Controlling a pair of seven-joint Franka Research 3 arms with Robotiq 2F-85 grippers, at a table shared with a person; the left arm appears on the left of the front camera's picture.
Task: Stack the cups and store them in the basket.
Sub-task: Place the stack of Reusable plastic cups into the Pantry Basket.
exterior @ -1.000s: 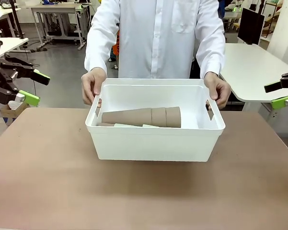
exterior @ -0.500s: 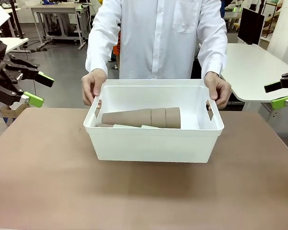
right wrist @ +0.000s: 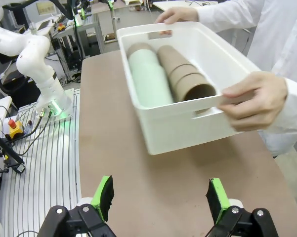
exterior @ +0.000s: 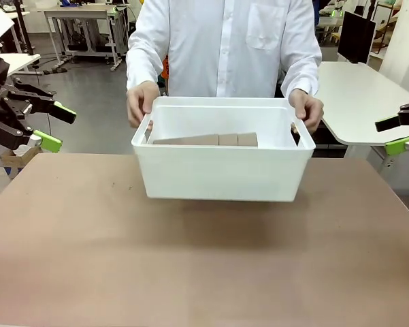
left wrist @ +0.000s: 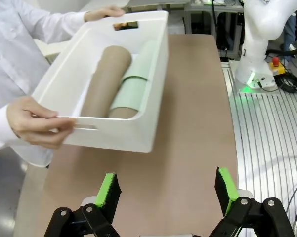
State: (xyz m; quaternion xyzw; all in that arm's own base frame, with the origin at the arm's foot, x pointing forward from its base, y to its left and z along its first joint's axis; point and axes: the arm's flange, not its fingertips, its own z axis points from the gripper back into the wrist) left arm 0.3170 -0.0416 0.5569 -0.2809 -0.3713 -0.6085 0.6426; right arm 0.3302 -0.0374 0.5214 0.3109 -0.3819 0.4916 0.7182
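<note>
While the person at the far edge of the table [exterior: 68,272] grips the basket [exterior: 221,170] by both short sides, one hand [exterior: 141,102] at the slot handle toward the robot's left and the other hand [exterior: 306,109] at the one toward its right, the basket hangs clear of the tabletop over the far middle, with a soft shadow beneath it. Inside lie the cups, on their sides along the basket's length: a nested brown stack [right wrist: 185,79] and a pale green stack [right wrist: 149,81] side by side and touching, the brown one nearer the person. From the front, just the upper edge of the brown stack shows above the near wall. The left gripper [exterior: 51,126] hovers off the table's left edge, level with the basket and well apart from it, its green-padded fingers spread wide with nothing between them. The right gripper [exterior: 397,133] hovers likewise beyond the right edge, jaws wide apart and holding nothing. In the left wrist view the basket appears tilted, with bare tabletop between it and the spread fingers [left wrist: 108,190]; the right wrist view shows the same open stretch before its fingers [right wrist: 104,195].
</note>
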